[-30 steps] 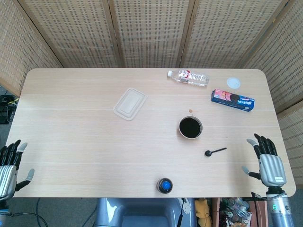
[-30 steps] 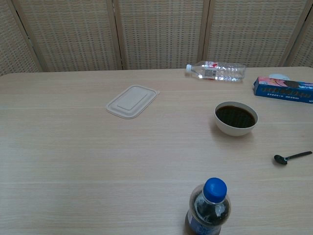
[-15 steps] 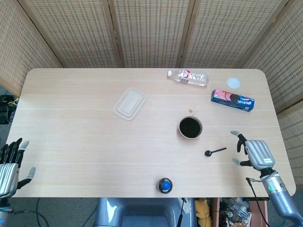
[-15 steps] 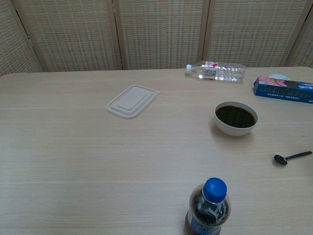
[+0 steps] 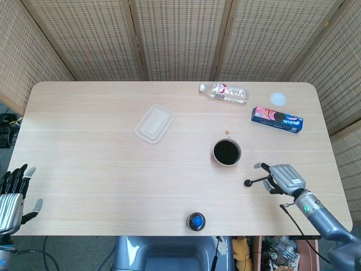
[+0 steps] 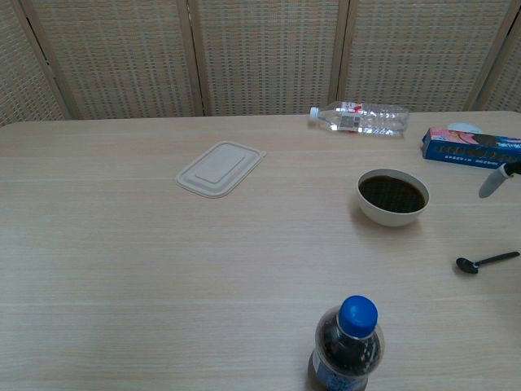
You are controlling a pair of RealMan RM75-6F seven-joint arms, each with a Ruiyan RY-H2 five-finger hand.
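Black spoon (image 5: 255,181) handle apparently under right hand (image 5: 285,178) fingers (image 5: 272,184)

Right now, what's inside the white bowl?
The white bowl is filled with something dark, nearly black, with a smooth flat top, likely a liquid. The bottom of the bowl is covered by it. The black spoon lies outside on the table.

Black spoon (image 5: 255,181) on a pale wood-grain table (image 5: 90,169); white bowl (image 5: 227,152) with dark brown contents. Right hand (image 5: 284,178) silver-grey with black fingers. Blue biscuit box (image 5: 277,119), blue-capped dark bottle (image 6: 348,344), beige lid (image 5: 155,124).
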